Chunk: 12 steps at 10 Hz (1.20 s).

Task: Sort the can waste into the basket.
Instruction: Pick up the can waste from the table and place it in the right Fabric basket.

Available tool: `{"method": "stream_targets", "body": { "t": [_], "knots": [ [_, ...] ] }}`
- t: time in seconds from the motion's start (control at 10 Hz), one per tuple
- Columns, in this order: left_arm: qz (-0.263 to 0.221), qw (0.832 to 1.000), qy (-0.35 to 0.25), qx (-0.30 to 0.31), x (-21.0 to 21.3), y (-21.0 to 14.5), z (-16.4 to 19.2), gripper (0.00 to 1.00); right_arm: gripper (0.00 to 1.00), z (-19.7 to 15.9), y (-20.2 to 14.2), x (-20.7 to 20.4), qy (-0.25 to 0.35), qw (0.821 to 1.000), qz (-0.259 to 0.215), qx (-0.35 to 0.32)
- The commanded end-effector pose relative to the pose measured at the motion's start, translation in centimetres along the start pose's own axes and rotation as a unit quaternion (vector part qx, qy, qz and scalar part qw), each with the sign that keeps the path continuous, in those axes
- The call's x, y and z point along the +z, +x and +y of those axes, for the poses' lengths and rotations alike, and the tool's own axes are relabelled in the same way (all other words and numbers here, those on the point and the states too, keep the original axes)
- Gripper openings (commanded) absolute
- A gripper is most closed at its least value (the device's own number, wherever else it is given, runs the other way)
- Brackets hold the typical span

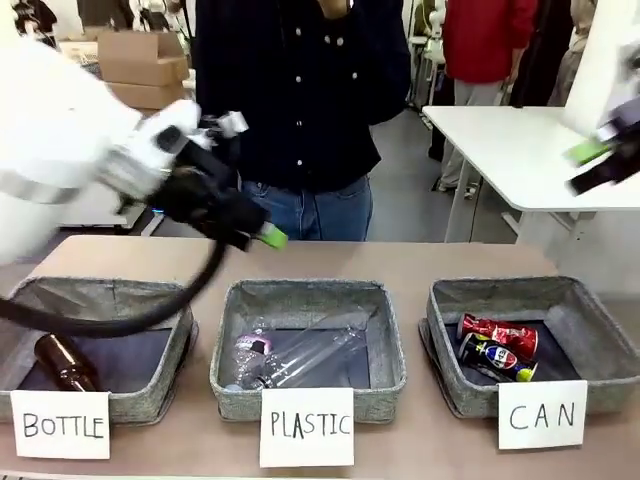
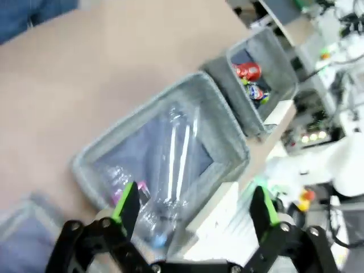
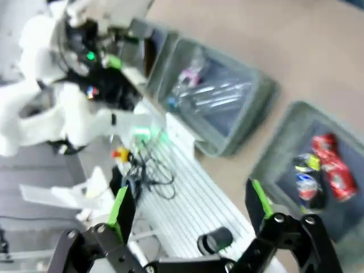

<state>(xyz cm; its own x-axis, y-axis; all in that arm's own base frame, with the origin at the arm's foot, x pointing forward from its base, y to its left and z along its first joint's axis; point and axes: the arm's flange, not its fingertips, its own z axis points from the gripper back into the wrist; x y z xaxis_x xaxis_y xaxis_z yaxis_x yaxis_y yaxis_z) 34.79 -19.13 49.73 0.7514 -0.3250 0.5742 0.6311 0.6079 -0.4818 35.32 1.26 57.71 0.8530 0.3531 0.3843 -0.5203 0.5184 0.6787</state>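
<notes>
A dented red can [image 1: 500,334] and a dark blue can [image 1: 497,359] lie side by side in the right-hand grey basket [image 1: 600,340], which carries a "CAN" card [image 1: 542,415]. The left wrist view shows both cans, the red can [image 2: 248,71] and the dark can [image 2: 257,93], far off in that basket [image 2: 278,62]. In the right wrist view the red can [image 3: 334,166] and the dark can [image 3: 307,185] lie in the basket [image 3: 284,151]. My left gripper [image 1: 262,236] hangs open and empty above the table behind the middle basket. My right gripper [image 1: 592,165] is raised at the right edge, open, holding nothing.
The middle basket [image 1: 385,340], marked "PLASTIC", holds a clear plastic bottle [image 1: 290,360]. The left basket [image 1: 175,345], marked "BOTTLE", holds a brown glass bottle [image 1: 65,362]. A person [image 1: 300,100] stands at the far side. A white table [image 1: 500,150] stands behind on the right.
</notes>
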Motion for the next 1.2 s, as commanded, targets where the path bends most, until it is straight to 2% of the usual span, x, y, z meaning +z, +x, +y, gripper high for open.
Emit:
{"method": "stream_targets", "body": {
  "t": [0.0,0.1,0.2,0.3,0.4,0.5,1.1],
  "knots": [
    [0.024,0.998,-0.049,0.044,5.3,-3.1,2.5,1.0,1.0,2.6,0.8,-3.4,0.101,0.994,-0.02,-0.019],
    [-0.012,0.99,-0.129,0.048,8.9,-4.9,4.9,1.0,1.0,3.3,1.2,-5.2,0.2,0.973,-0.022,-0.11],
    [-0.038,0.973,-0.229,-0.003,11.2,-6.6,6.9,1.0,1.0,3.1,1.3,-5.0,0.239,0.955,-0.041,-0.171],
    [-0.085,0.937,-0.335,-0.05,12.5,-7.7,8.9,1.0,1.0,2.3,1.6,-3.8,0.285,0.918,-0.075,-0.264],
    [-0.131,0.915,-0.38,-0.038,12.2,-7.5,10.9,1.0,1.0,3.8,1.4,-6.7,0.18,0.981,0.008,-0.072],
    [-0.063,0.977,-0.205,-0.012,12.1,-6.8,6.4,1.0,1.0,3.8,1.4,-6.7,0.18,0.981,0.008,-0.072],
    [-0.063,0.977,-0.205,-0.012,12.1,-6.8,6.4,1.0,1.0,3.8,1.4,-6.7,0.18,0.981,0.008,-0.072]
  ]
}}
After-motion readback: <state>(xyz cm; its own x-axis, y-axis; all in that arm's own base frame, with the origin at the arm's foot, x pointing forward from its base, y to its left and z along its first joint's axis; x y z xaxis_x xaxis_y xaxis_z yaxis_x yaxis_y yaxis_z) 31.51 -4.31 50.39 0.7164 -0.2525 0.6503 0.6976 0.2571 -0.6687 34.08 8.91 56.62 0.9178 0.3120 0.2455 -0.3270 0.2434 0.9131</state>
